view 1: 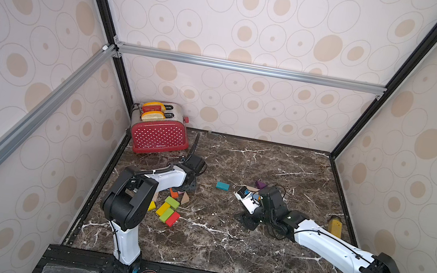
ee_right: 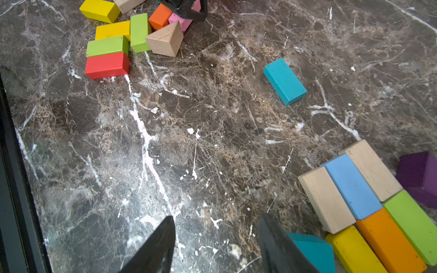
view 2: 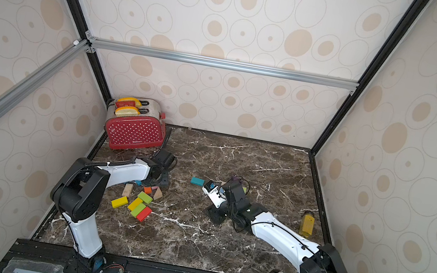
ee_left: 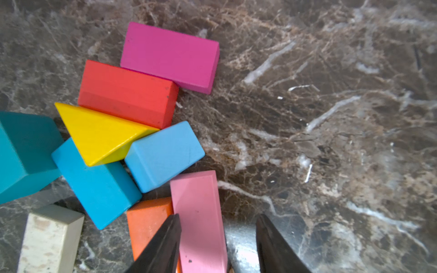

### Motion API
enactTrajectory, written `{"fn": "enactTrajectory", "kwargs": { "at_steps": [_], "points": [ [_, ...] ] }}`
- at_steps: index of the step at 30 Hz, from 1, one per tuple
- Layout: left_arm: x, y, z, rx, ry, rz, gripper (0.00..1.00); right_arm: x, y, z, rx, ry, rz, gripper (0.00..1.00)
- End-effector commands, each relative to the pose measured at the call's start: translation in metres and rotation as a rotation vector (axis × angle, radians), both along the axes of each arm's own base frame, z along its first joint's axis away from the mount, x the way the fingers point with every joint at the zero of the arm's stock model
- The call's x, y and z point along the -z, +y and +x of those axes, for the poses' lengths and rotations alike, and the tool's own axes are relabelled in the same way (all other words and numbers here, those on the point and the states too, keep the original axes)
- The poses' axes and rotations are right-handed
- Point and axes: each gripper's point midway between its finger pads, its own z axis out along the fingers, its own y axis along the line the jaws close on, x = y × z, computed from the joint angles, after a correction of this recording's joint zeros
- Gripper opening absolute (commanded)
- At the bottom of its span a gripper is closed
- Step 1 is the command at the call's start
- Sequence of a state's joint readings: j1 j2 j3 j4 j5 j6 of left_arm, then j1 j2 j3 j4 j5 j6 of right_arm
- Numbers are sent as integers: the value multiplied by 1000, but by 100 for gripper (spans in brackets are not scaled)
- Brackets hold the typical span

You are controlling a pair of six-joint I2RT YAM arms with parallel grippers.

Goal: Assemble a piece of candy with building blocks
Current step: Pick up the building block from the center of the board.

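- Because the left claw (ee_left: pixel 218 219) stands open astride the pale pink brick (ee_left: pixel 198 212), the move turns on that fit — the brick's long axis runs in line with the fingers (ee_left: pixel 163 245), hugging one and clear of the other.
- An orange brick (ee_left: pixel 149 217) touches the pink one's flank, crowding that finger.
- The left arm (view 1: pixel 164 176) is the nearer, wrist pitched down over the pile (view 1: pixel 171 208) on the desk (view 1: pixel 266 167).
- The right claw (ee_right: pixel 216 219) — open, empty — hovers beside a teal wedge (ee_right: pixel 312 250) and the laid row of bricks (ee_right: pixel 352 186).
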State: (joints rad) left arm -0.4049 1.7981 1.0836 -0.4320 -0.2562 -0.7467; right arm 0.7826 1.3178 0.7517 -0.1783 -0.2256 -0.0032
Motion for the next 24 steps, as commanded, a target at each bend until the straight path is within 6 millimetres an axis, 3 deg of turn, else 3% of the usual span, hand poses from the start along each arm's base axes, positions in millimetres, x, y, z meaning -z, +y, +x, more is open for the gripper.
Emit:
{"fn": "enactTrajectory", "kwargs": {
  "at_steps": [1, 12, 24],
  "points": [
    [0, 9, -12, -32, 16, 10, 55, 8, 1, -2, -2, 12, -11, 60],
    [-15, 10, -10, -13, -12, 14, 57, 12, 3, -4, -10, 25, -16, 60],
    [9, -6, -1, 4, 38, -34, 55, 14, 3, -5, -15, 30, -20, 60]
  ]
}}
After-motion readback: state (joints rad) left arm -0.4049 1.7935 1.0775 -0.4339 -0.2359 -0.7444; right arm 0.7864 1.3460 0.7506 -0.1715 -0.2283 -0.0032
